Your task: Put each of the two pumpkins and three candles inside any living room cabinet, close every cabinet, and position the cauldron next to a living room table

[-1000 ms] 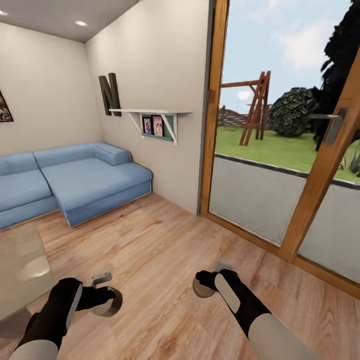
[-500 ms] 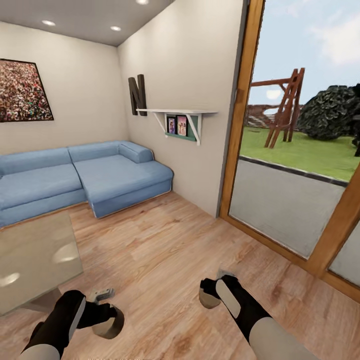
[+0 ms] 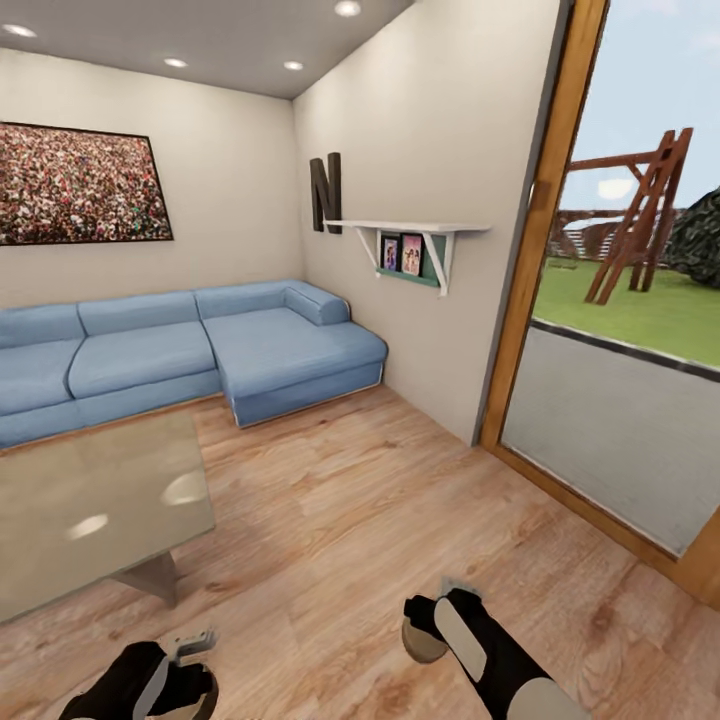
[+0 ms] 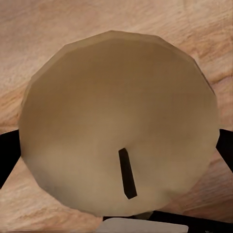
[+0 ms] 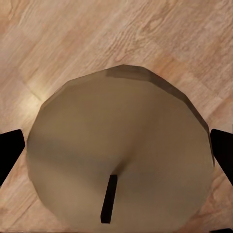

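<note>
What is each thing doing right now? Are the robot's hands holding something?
Left gripper: shut on a candle.
Right gripper: shut on another candle.
Coffee table: glass top bare.
Glass door: looks closed.
Sofa: nobody on it.

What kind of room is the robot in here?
Most likely a home living room. A long blue corner sofa stands against the walls, with a low glass-topped coffee table in front of it on the wooden floor, and a large framed picture hangs above the sofa.

Two candles (image 4: 116,126) (image 5: 119,150), one table (image 3: 90,510), one sofa (image 3: 180,350)
</note>
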Robot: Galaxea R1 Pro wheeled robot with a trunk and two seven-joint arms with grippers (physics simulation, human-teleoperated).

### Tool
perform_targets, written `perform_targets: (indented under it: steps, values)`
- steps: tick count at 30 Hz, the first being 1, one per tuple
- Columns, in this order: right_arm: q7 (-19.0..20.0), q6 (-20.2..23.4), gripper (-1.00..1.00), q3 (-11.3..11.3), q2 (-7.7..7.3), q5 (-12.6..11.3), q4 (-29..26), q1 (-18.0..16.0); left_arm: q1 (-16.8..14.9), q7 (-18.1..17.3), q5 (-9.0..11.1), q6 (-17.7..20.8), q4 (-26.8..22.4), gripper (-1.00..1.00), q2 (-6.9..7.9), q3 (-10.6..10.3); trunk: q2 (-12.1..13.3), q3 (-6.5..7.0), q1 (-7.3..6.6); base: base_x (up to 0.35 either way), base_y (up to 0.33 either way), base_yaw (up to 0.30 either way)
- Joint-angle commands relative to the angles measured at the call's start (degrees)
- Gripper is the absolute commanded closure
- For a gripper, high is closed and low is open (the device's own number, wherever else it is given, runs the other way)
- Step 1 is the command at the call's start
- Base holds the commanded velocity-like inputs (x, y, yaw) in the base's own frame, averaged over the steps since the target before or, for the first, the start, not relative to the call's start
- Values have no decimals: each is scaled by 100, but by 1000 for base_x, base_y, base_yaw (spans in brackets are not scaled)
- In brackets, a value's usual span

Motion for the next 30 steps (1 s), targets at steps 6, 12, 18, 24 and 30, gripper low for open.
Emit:
perform_targets:
  steps: [6, 12, 18, 24, 30]
  values:
    - [48, -130, 100, -2, -10, 33, 154, 205, -3, 73, 8, -273, 356, 100, -15, 0, 242, 106, -133, 0, 0, 77]
    - [49, -397, 100, 8, 3, 79, 508, 276, -3, 78, 3, -412, 538, 100, 4, 0, 402, 178, -221, 0, 0, 5]
    - [16, -418, 100, -8, 3, 47, 533, 283, -3, 78, -10, -436, 573, 100, 1, -4, 402, 198, -221, 0, 0, 64]
    - [3, -412, 100, 9, 7, 87, 549, 283, -3, 78, -26, -758, 799, 100, -28, -20, 402, 220, -221, 0, -1, 242]
    - [2, -406, 100, 13, 10, 94, 568, 284, -2, 78, -39, -828, 850, 100, -35, -26, 402, 223, -221, 0, -128, 286]
